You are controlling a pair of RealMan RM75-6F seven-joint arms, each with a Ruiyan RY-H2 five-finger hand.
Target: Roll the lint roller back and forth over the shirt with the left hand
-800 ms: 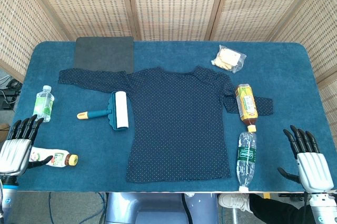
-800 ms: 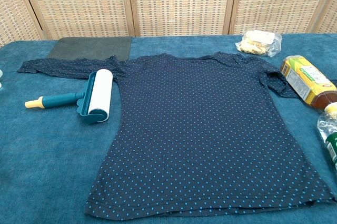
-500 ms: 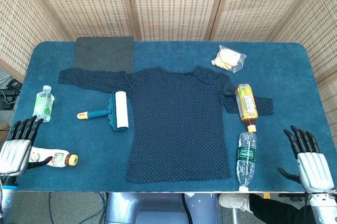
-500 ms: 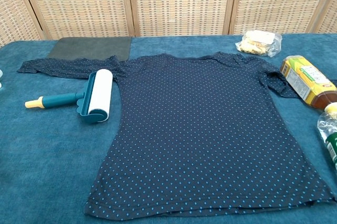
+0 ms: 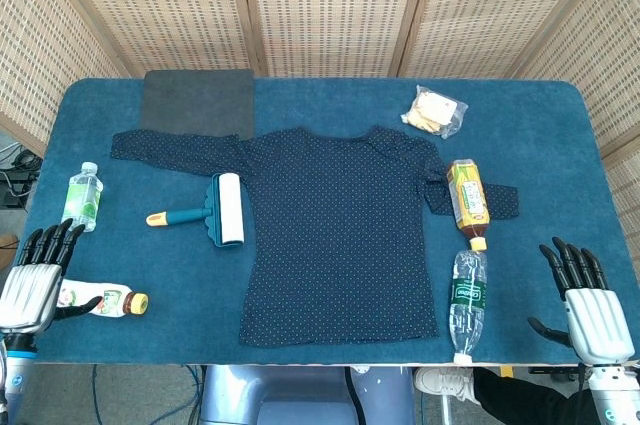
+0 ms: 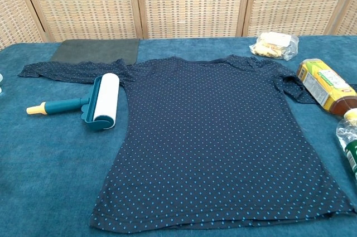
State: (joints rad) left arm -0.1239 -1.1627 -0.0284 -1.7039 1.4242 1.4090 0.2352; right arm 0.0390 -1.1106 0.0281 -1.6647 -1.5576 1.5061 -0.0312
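Note:
A dark blue dotted shirt (image 5: 340,230) (image 6: 215,136) lies flat in the middle of the blue table. Just left of it lies the lint roller (image 5: 215,210) (image 6: 92,102), its white roll beside the shirt's edge and its teal handle with a yellow tip pointing left. My left hand (image 5: 35,275) hovers at the table's front left corner, fingers spread and holding nothing, well apart from the roller. Over the front right corner my right hand (image 5: 585,300) is also spread and empty. Neither hand shows in the chest view.
A small juice bottle (image 5: 105,299) lies beside my left hand, and a water bottle (image 5: 84,196) lies farther back. A tea bottle (image 5: 467,197) and a water bottle (image 5: 467,298) lie along the shirt's right side. A snack bag (image 5: 434,111) and a grey mat (image 5: 197,100) sit at the back.
My left hand has stayed where it was. The roller, shirt and right hand have not moved.

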